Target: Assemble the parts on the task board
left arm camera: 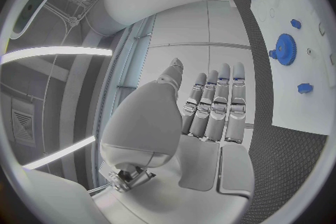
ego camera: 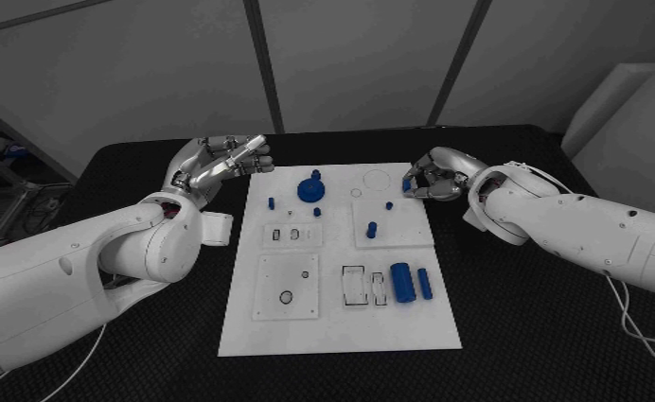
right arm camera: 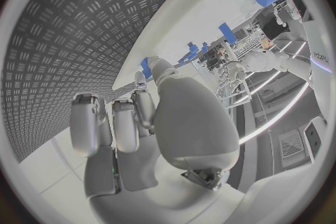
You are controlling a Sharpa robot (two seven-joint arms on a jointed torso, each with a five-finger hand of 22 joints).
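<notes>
Fingertips of the silver right hand (ego camera: pixel 434 178) are pinched on a small blue plastic part (ego camera: pixel 408 185) at the flat white task board's (ego camera: pixel 342 326) far right edge; the silver left hand (ego camera: pixel 219 164) is held off-board, fingers straight and together.

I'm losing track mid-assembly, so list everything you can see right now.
table: one, black, under everything
task board: one, white, middle of the table
gear: one, blue, far end of the board
pegs: four as far as I can tell, small, blue, spread across the board's far half
large cylinder: one, blue, near right part of the board
slim bar: one, blue, just right of the large cylinder
small part: one, blue, pinched in the right hand's fingers
left hand: silver, fingers straight, holding nothing, off the board's far left corner
right hand: silver, at the board's far right corner
</notes>
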